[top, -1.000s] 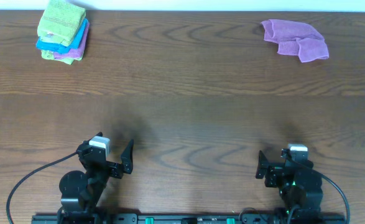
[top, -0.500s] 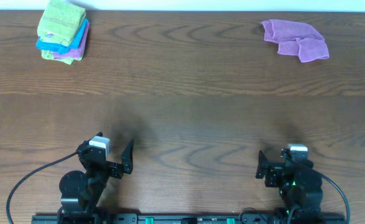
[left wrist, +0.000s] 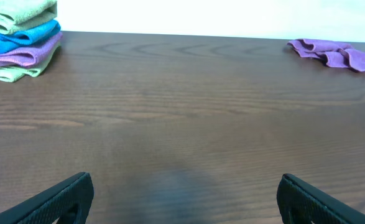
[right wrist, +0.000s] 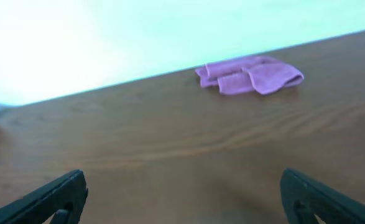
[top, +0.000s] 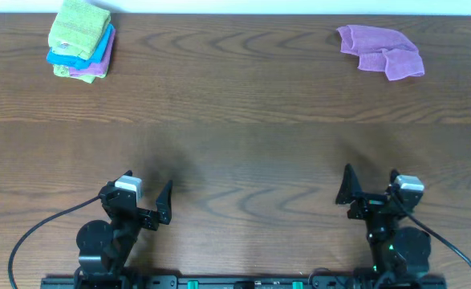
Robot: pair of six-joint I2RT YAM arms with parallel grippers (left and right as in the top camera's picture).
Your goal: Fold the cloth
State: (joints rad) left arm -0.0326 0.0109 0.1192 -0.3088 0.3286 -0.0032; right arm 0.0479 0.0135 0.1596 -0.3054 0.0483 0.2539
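While both arms sit at the near edge of the brown wood-grain table [top: 235, 136], the crumpled lilac microfibre cloth [top: 381, 50] lies close to the table's far edge, toward its right end. Cloth is bunched into an irregular heap with overlapping flaps, resting on the table surface, nothing touching it. Left gripper [top: 148, 183]: at the table's near edge, left of centre; black fingers [left wrist: 67, 196] spread wide, nothing between them, wood grain visible through the gap in the left wrist view. Right gripper [top: 371, 178]: at the table's near edge, right of centre; fingers [right wrist: 55, 198] likewise spread wide and holding nothing. Both grippers are well apart from the cloth, with bare table between. Right wrist view is soft and slightly blurred; the cloth shows there right of centre, near the table's far edge. Stack of folded cloths [top: 80, 40] sits at the table's far left corner: green on top, then blue, then lilac, with a pale green layer at the bottom. Stack and loose cloth are well apart, at opposite ends of the table's far edge.
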